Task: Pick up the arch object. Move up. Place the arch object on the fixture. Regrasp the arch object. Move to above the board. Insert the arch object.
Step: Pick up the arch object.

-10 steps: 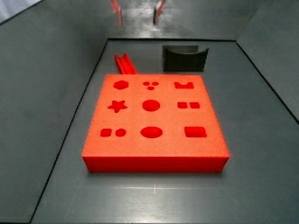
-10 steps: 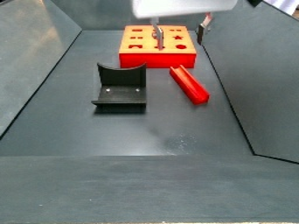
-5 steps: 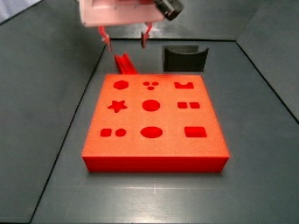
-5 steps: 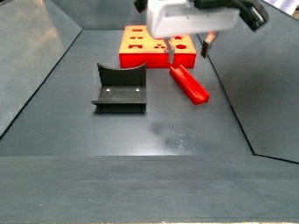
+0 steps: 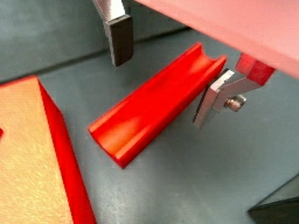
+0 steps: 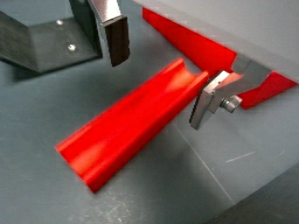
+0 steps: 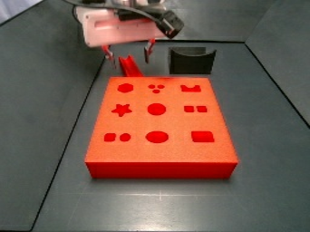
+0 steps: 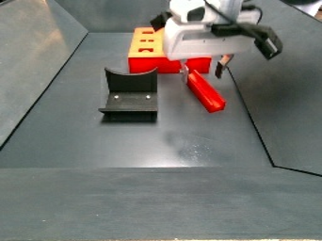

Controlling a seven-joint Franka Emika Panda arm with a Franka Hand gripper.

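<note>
The arch object (image 5: 158, 101) is a slim bright-red prism lying flat on the grey floor, its scooped side up; it also shows in a wrist view (image 6: 140, 118) and in both side views (image 7: 129, 65) (image 8: 204, 90). My gripper (image 5: 166, 63) is open and straddles the arch object's far end, one finger (image 5: 118, 37) on each side, not touching it. The gripper also shows in a wrist view (image 6: 162, 68). The board (image 7: 158, 122) is a large red-orange slab with shaped cut-outs. The fixture (image 8: 130, 92) is a dark block with a U-shaped recess.
The floor is a dark grey tray with sloping walls (image 8: 38, 85). The board's edge (image 5: 59, 140) lies close beside the arch object. The fixture (image 7: 191, 60) stands behind the board, to the right of the arch object.
The gripper has come down from above and now sits low over the arch object, fingers either side of it. The arch object, board and fixture have not moved.
</note>
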